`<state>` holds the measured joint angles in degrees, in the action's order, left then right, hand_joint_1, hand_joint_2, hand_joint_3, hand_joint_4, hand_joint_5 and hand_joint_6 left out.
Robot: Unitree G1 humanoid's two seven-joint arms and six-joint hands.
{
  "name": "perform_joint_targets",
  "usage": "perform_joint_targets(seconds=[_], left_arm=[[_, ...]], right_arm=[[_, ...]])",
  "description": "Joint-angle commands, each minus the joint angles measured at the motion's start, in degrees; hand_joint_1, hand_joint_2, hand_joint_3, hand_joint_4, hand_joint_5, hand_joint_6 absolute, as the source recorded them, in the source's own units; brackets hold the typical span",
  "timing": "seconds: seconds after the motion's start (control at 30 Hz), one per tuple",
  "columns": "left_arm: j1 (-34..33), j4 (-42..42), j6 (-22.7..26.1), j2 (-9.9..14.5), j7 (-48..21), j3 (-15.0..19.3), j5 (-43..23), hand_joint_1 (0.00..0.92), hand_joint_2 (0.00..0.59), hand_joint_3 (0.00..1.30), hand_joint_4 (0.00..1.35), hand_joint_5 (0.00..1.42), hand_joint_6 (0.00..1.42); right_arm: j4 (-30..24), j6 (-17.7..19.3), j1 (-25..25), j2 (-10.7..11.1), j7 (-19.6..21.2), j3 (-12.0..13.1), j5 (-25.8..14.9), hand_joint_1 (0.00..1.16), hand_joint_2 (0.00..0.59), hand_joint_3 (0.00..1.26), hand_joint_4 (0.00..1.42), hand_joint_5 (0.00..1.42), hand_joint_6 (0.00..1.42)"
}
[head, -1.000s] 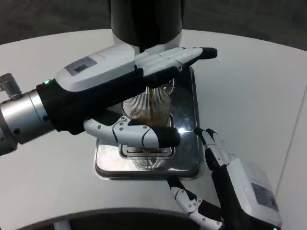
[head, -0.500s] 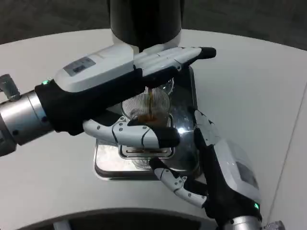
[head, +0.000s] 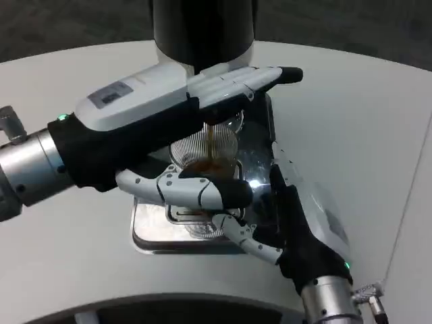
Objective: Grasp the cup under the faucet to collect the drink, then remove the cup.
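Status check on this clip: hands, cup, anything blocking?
Left hand reaches across the dispenser, fingers spread above the cup. Right hand open beside the drip tray. Drink pouring into cup. Nothing blocking.

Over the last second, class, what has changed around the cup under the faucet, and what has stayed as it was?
The right hand has moved in from the near right edge toward the cup and now hovers beside it above the metal drip tray; whether it touches the cup I cannot tell. The left hand has stayed stretched over the cup, the drink still pours, and the cup has not moved.
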<state>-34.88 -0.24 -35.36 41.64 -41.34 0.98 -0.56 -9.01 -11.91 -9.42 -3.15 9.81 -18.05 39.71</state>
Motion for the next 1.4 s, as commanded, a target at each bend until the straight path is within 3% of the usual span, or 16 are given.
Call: perform_joint_targets(seconds=[0.03,0.4,0.53,0.73,1.4], left_arm=[[1.4,-0.4,0.2,0.7,-0.1,-0.9,1.6,0.0,0.16,0.0,0.0,0.02,0.0],[2.1,-1.0,0.5,1.1,0.2,-0.7,1.2,0.0,0.159,0.0,0.0,0.02,0.0],[2.5,-1.4,0.8,1.0,0.2,-0.7,1.0,0.0,0.159,0.0,0.0,0.02,0.0],[2.7,-1.6,1.0,1.2,0.4,-0.4,1.0,0.0,0.158,0.0,0.0,0.02,0.0],[2.8,-1.5,1.4,1.7,0.4,-0.1,0.8,0.0,0.158,0.0,0.0,0.02,0.0]], right_arm=[[1.8,-0.6,-1.5,-2.1,1.5,-0.7,-1.4,0.5,0.201,0.0,0.0,0.0,0.02],[4.7,-1.0,-4.3,-1.9,2.6,-2.0,-2.2,0.55,0.205,0.0,0.0,0.0,0.0],[7.2,-1.5,-6.3,-3.2,4.4,-1.9,-2.7,0.56,0.203,0.0,0.0,0.0,0.0],[8.9,-1.6,-7.8,-3.4,5.5,-2.2,-4.0,0.57,0.199,0.0,0.0,0.0,0.0],[17.9,1.0,-13.9,-4.2,7.5,-1.9,-8.8,0.6,0.193,0.0,0.0,0.0,0.03]])
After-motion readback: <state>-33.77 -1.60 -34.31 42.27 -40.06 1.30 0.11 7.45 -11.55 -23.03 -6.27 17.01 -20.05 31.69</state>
